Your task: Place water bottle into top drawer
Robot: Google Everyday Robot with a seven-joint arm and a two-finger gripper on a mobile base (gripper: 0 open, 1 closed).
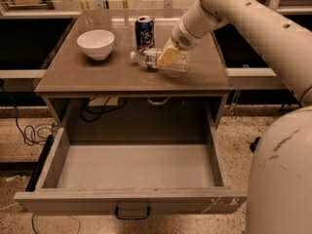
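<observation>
Here, jaws at water bottle [147,59], top drawer [131,198] open

Table [73,77] is carrying 3 items: 1 water bottle [147,59], 1 dark blue drink can [144,32], 1 white bowl [96,44]. 1 gripper [167,57] is sitting over the bottle, mid-table. 1 top drawer [73,203] is hanging open w/ 1 bail handle [132,212].
</observation>
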